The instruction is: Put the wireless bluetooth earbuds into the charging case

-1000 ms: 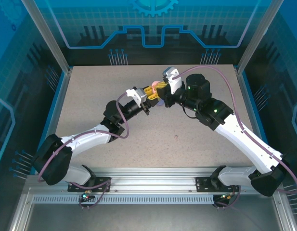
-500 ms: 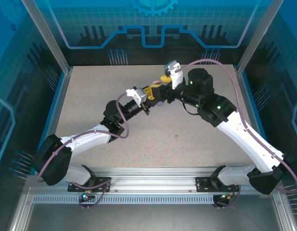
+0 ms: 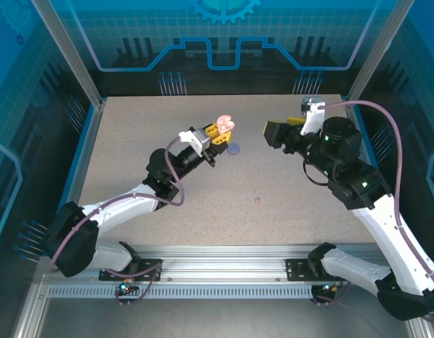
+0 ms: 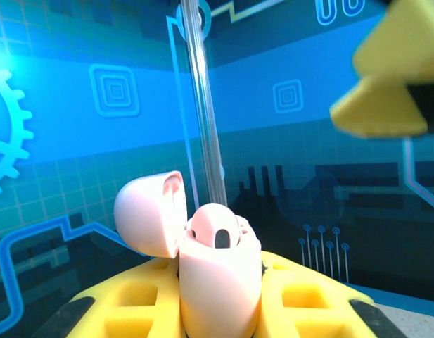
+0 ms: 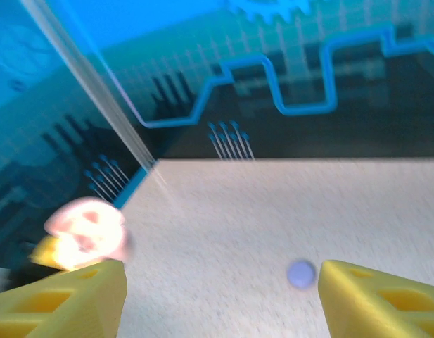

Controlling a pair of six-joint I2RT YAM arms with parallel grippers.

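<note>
My left gripper (image 3: 221, 132) is shut on a pale pink charging case (image 3: 225, 124), held up above the table. In the left wrist view the case (image 4: 220, 282) stands upright between the yellow fingers (image 4: 132, 303). Its lid (image 4: 150, 215) is swung open to the left. A pale pink earbud (image 4: 215, 229) sits in the case's top with its rounded head showing. My right gripper (image 3: 272, 132) hangs open to the right of the case, apart from it, with nothing between its fingers (image 5: 382, 299). From the right wrist the case (image 5: 86, 229) is a blurred shape at the left.
A small purple round disc (image 3: 233, 149) lies on the beige table (image 3: 273, 204) below and between the two grippers; it is also the purple disc (image 5: 301, 273) beside my right finger. Blue patterned panels and aluminium posts (image 3: 90, 84) fence the table.
My right gripper has opened and drawn back to the right, away from the case. The left gripper has kept its hold on the case and risen slightly.
</note>
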